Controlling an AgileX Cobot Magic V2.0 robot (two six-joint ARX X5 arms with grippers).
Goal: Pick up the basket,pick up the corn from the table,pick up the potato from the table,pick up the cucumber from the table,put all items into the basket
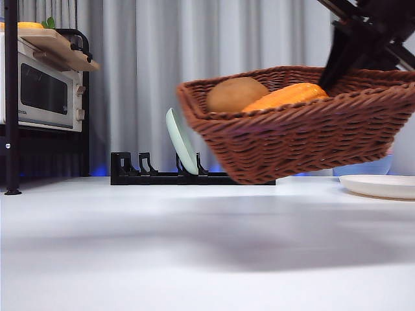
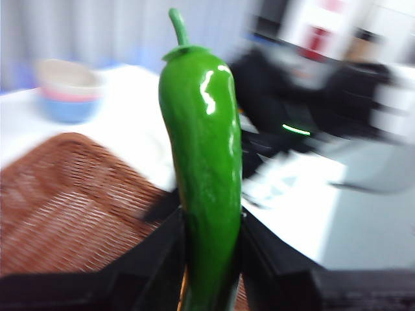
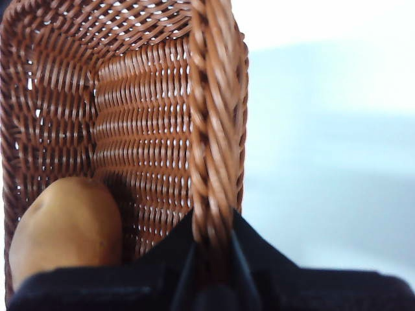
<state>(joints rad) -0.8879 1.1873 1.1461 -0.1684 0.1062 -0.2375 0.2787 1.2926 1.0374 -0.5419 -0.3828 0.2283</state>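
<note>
the right end effector (image 3: 211, 259) reaches down from the upper right and pinches the braided rim of the basket (image 1: 305, 133), holding it tilted in the air above the white desk (image 1: 194, 246). the potato (image 1: 237, 94) and the orange corn (image 1: 285, 96) lie inside the basket. the left end effector (image 2: 211, 259) is pressed onto the green cucumber (image 2: 204, 162), which stands upright between its jaws, above the basket.

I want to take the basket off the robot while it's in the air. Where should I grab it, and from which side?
Take the basket by its braided rim at the free, lower end, opposite the right gripper clamping the raised rim. The flared rim gives a lip, and the potato sits at that end.
</note>
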